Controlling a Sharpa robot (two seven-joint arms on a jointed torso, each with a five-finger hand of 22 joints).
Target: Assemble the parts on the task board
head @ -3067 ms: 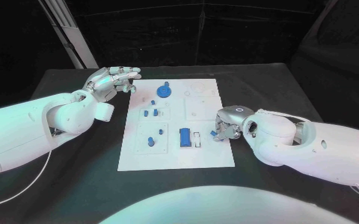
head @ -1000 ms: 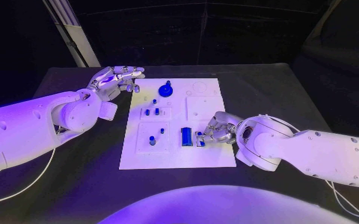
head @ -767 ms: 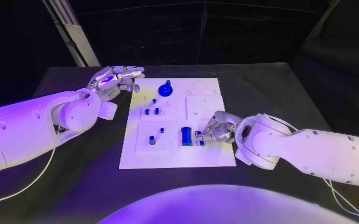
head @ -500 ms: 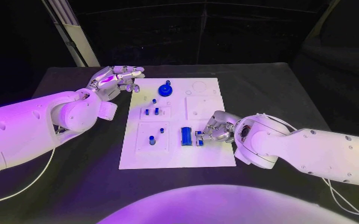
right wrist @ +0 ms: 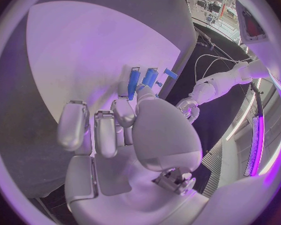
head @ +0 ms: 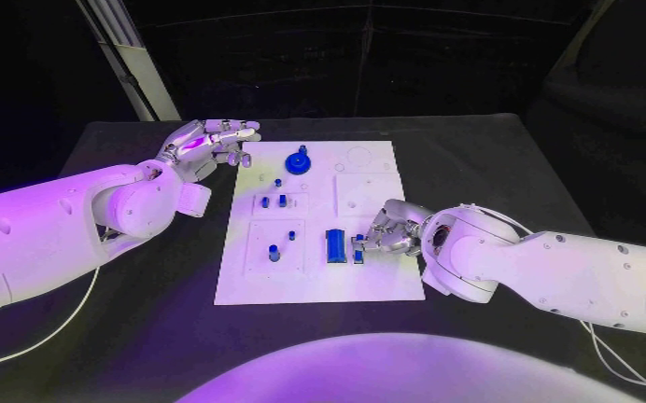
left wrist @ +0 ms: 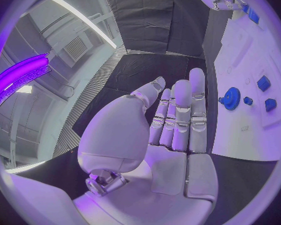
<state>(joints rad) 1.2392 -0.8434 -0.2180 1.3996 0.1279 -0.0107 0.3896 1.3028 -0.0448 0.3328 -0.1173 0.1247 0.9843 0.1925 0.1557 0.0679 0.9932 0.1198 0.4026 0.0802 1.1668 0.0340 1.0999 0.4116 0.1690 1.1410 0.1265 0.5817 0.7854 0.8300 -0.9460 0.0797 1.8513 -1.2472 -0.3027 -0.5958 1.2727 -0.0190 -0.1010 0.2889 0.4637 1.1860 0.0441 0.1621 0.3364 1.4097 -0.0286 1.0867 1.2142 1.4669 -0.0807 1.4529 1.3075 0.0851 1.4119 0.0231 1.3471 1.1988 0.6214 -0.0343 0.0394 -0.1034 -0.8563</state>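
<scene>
The white task board (head: 363, 174) lies mid-table. My right hand (head: 387, 233) is low over its near right part and pinches a small blue part (head: 358, 243) at the slot just right of the upright blue block (head: 334, 244). In the right wrist view, my fingertips (right wrist: 140, 89) touch only the small blue part (right wrist: 133, 82). My left hand (head: 209, 146) hovers over the table off the board's far left corner, fingers apart, holding nothing. A blue gear (head: 298, 160) sits at the board's far end; it shows past my left hand's fingers (left wrist: 178, 110) as the gear (left wrist: 232, 96).
Small blue pegs stand in the board's left half: a pair (head: 273, 201), one farther (head: 277, 181), two nearer (head: 273, 254). Bare black table (head: 484, 170) surrounds the board. A pale pillar (head: 115, 39) rises beyond the table's far left corner.
Over three seconds my right hand carried the small blue part left from the board's right edge to the slot beside the block. In the last second it barely shifted. The left hand is still.
</scene>
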